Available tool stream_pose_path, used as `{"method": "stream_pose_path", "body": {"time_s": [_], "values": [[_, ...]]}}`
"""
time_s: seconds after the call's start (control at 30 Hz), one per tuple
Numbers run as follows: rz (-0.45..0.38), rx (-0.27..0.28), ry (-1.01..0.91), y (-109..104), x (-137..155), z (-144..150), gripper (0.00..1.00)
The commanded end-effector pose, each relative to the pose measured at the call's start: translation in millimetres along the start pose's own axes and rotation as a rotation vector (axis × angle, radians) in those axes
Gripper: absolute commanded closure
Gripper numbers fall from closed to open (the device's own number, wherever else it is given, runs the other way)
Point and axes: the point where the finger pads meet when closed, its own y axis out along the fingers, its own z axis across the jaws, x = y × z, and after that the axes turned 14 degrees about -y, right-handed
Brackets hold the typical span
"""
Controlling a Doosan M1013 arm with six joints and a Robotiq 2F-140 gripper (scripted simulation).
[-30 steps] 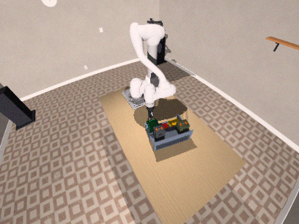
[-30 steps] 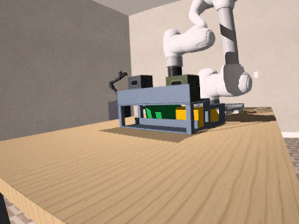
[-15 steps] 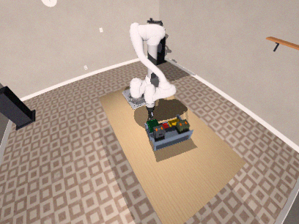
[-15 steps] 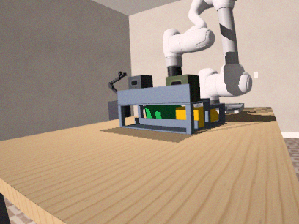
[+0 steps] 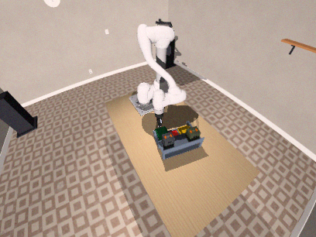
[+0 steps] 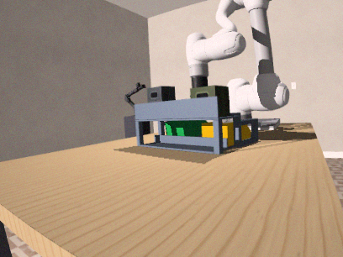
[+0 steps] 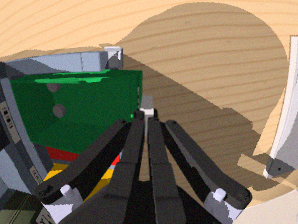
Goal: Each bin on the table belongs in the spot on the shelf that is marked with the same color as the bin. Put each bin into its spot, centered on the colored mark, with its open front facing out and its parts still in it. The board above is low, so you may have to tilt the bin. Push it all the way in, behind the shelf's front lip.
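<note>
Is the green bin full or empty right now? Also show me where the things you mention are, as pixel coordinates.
I can't tell: the wrist view shows only the outside of the green bin [image 5: 160,132] [image 6: 191,127] [image 7: 82,117], where two round grey parts show against the green.
</note>
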Motion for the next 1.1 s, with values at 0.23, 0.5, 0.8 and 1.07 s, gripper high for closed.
{"method": "stream_pose_path", "body": {"time_s": [0.23,0.5,0.8,1.07], "values": [[-0.002,-0.001,0.000,-0.9,-1.1,-7.3,0.90],[-0.002,-0.001,0.000,-0.9,-2.4,-12.3,0.90],[-0.002,-0.001,0.000,-0.8,-3.6,-17.2,0.90],[-0.002,-0.001,0.000,-0.8,-5.0,-22.9,0.90]]}}
